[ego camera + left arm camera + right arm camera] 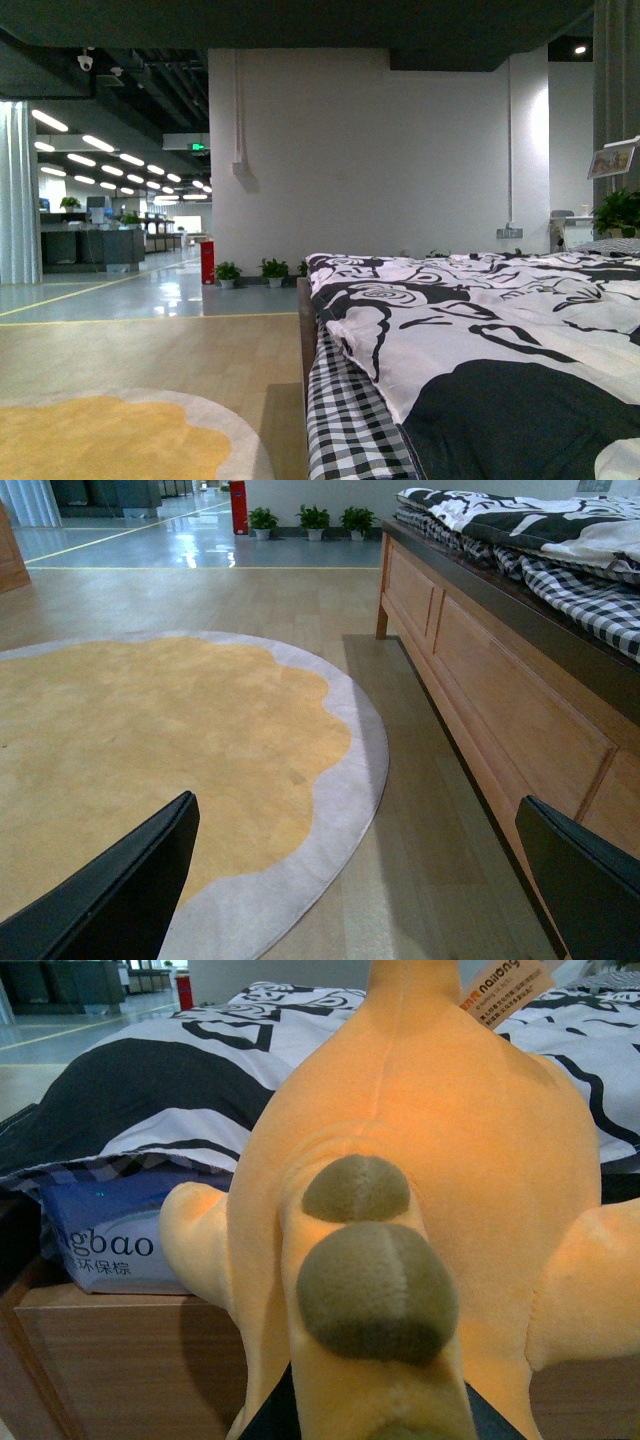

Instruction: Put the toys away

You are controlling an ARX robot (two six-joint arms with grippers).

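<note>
One orange-yellow plush toy (420, 1160) fills the right wrist view, close against the camera, with two olive-brown patches on a ridge running toward the lens. Dark slivers of the right gripper (265, 1422) show beneath it; whether its jaws hold the toy cannot be told. An orange paper tag (503, 988) at the toy's top reads "nailong". Behind the toy, a blue-and-white pack (105, 1230) printed "gbao", with Chinese characters below, sits on the wooden bed frame (130, 1360) under the edge of a black-and-white duvet (150, 1090).

The left gripper (355, 860) hovers low over the floor, jaws wide and empty, above a round yellow rug (150, 740) with a grey border. Beside the rug runs the bed frame, carrying a checked sheet (350, 420) under the duvet. Far off, potted plants (273, 270) line a white wall (370, 160).
</note>
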